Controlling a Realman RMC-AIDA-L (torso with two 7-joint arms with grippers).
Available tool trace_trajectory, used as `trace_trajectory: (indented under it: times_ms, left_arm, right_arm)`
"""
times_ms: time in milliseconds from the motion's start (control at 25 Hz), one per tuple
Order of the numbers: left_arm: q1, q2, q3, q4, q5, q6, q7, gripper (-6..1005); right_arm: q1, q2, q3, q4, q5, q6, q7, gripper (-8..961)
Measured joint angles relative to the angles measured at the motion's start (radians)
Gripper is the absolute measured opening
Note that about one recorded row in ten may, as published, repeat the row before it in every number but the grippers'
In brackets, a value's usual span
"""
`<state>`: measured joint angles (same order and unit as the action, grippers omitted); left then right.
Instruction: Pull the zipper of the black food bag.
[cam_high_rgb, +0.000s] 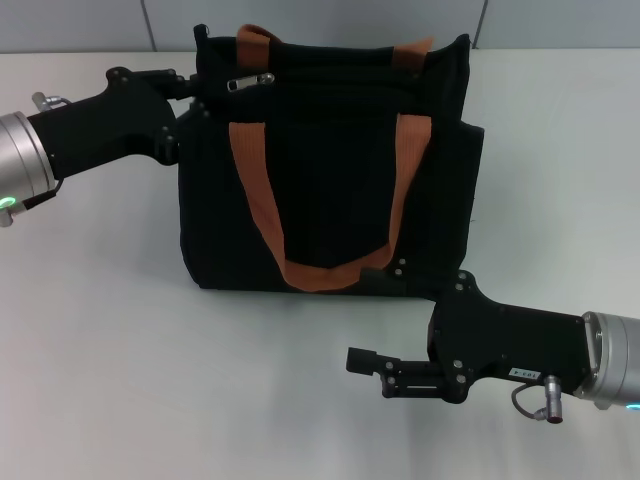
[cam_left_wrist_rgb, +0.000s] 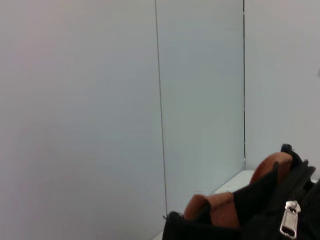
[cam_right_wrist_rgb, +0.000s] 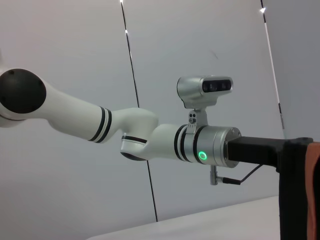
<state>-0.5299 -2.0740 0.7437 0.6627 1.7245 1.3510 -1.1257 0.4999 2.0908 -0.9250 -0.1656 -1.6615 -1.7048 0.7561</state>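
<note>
The black food bag (cam_high_rgb: 330, 170) stands upright in the middle of the table, one of its two orange-brown handles hanging down its front. The zipper (cam_high_rgb: 251, 81), a small silver pull tab, lies near the bag's upper left corner and also shows close up in the left wrist view (cam_left_wrist_rgb: 289, 219). My left gripper (cam_high_rgb: 192, 95) presses against that upper left corner, just left of the zipper. My right gripper (cam_high_rgb: 362, 362) hovers low over the table in front of the bag's lower right corner, pointing left, apart from the bag.
The white table (cam_high_rgb: 150, 380) spreads around the bag, with a pale panelled wall (cam_left_wrist_rgb: 100, 100) behind. The right wrist view shows my left arm (cam_right_wrist_rgb: 150, 140) reaching to the bag's edge (cam_right_wrist_rgb: 295, 195).
</note>
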Motion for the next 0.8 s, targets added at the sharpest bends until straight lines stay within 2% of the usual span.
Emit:
trace_trajectory:
  times_ms: [320,560,680,800]
  left_arm:
    - [0.005,0.000,0.000,0.000,-0.017,0.014,-0.010,132]
    - [0.007,0.000,0.000,0.000,-0.019,0.068,-0.031,18]
    - [0.008,0.000,0.000,-0.003,-0.029,0.091,-0.077,18]
    - [0.007,0.000,0.000,-0.028,-0.057,0.108,-0.105,18]
  right_arm:
    - [0.000,0.000,0.000,0.000,0.002,0.002,0.000,826]
    - [-0.002,0.000,0.000,0.000,0.030,-0.009,0.005,826]
    - [-0.009,-0.003,0.000,0.000,0.068,-0.037,0.050,826]
    - [-0.019,-0.009,0.000,-0.025,0.127,-0.102,0.181,826]
